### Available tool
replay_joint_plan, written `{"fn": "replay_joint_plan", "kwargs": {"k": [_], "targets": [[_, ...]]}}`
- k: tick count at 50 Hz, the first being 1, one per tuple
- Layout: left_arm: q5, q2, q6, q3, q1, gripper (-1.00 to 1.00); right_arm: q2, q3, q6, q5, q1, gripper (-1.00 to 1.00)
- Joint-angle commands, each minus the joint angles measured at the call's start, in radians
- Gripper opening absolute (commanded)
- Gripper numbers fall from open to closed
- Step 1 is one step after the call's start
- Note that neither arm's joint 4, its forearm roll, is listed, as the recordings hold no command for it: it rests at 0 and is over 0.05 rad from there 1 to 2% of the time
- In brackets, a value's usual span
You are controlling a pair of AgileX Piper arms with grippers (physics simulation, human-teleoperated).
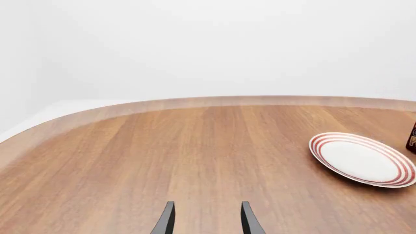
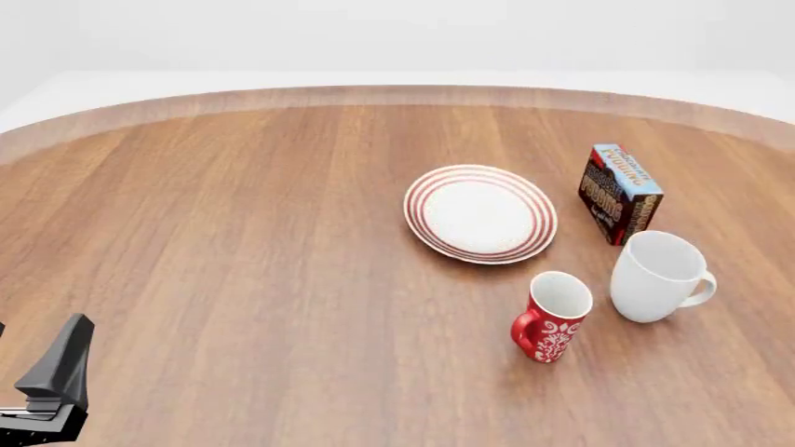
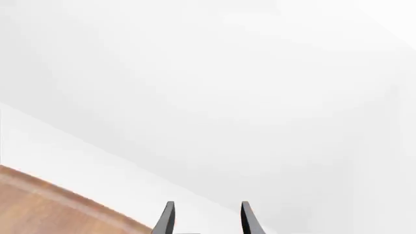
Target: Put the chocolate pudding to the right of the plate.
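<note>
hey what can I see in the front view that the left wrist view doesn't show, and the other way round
Only the front view shows the red mug, the white mug and the whole chocolate pudding, standing right of the plate. The left wrist view shows the left gripper, fingers apart and empty, but the front view catches it too, at its bottom-left corner. Both show the plate and the wooden table; the wrist view catches only a sliver of the pudding.
</note>
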Motion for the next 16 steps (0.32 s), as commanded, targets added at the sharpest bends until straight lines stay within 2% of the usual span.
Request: {"fn": "replay_joint_plan", "kwargs": {"k": [1,2,3,4,5,6,8,11,14,16], "targets": [[0.0,0.0,0.0,0.0,0.0,1.0,-0.476,0.172,-0.672,-0.46,0.356,1.0],[0.0,0.0,0.0,0.0,0.0,1.0,-0.503,0.151,-0.62,-0.42,0.274,1.0],[0.0,0.0,0.0,0.0,0.0,1.0,-0.522,0.151,-0.606,-0.421,0.236,1.0],[0.0,0.0,0.0,0.0,0.0,1.0,-0.532,0.199,-0.658,-0.477,0.334,1.0],[0.0,0.0,0.0,0.0,0.0,1.0,-0.531,0.216,-0.683,-0.481,0.359,1.0],[0.0,0.0,0.0,0.0,0.0,1.0,-0.54,0.224,-0.683,-0.49,0.353,1.0],[0.0,0.0,0.0,0.0,0.0,1.0,-0.525,0.236,-0.709,-0.503,0.394,1.0],[0.0,0.0,0.0,0.0,0.0,1.0,-0.529,0.211,-0.682,-0.465,0.393,1.0],[0.0,0.0,0.0,0.0,0.0,1.0,-0.529,0.247,-0.707,-0.502,0.415,1.0],[0.0,0.0,0.0,0.0,0.0,1.0,-0.538,0.255,-0.699,-0.507,0.401,1.0]]}}
